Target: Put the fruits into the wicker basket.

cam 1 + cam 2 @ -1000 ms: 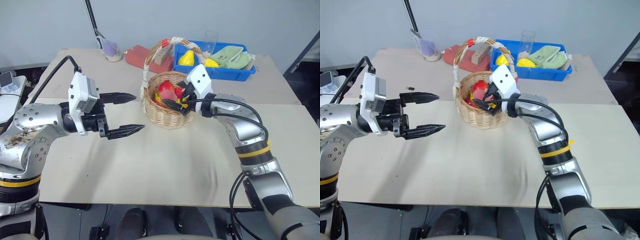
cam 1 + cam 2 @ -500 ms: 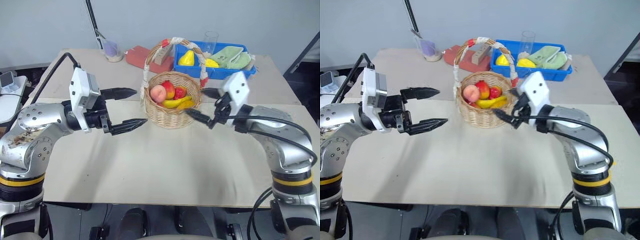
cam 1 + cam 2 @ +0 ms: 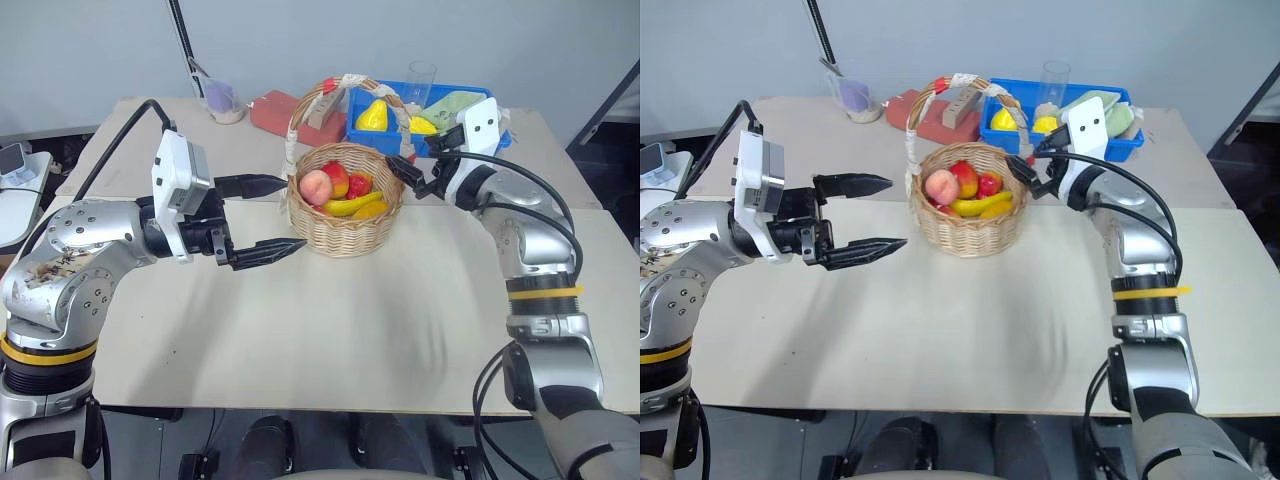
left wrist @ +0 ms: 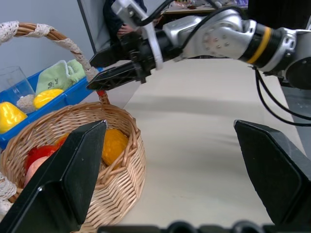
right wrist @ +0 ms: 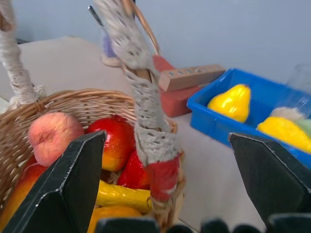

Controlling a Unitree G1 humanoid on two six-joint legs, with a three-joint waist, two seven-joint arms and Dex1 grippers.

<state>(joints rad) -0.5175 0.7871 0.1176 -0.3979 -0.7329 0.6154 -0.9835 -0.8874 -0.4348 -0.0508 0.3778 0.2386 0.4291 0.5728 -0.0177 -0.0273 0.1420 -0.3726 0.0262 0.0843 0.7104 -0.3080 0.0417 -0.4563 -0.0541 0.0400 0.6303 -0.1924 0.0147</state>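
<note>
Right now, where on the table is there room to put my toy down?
The wide bare stretch of table in front of the wicker basket is free. It is crowded behind the basket: blue tray, red block, cup.

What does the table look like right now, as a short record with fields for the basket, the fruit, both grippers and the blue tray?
basket: wicker basket upright on the table, handle up
fruit: peach and mango inside the basket, with other fruit
left gripper: left gripper open, empty, beside the basket
right gripper: right gripper open, empty, by the basket's far side
blue tray: blue tray behind the basket, holding yellow pears and a green cloth
</note>
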